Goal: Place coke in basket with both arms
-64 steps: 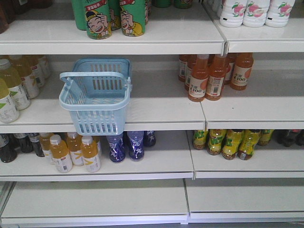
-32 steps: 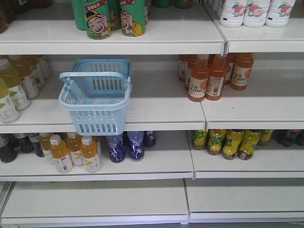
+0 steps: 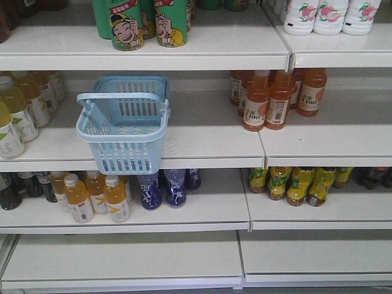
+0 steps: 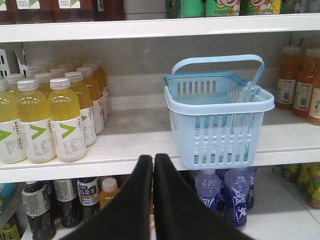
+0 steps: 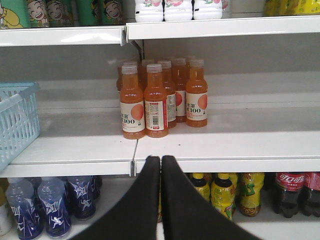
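Note:
The light blue basket stands on the middle shelf, overhanging its front edge, handle tipped toward the front. It also shows in the left wrist view and at the left edge of the right wrist view. The coke can is out of view in every frame. My left gripper is shut and empty, in front of the shelf edge, left of the basket. My right gripper is shut and empty, in front of the shelf edge, below the orange bottles. Neither arm shows in the front view.
Orange juice bottles stand right of the basket, yellow-green bottles to its left. Blue bottles, yellow bottles and dark cola bottles with red labels fill the shelf below. Green cans stand on the top shelf.

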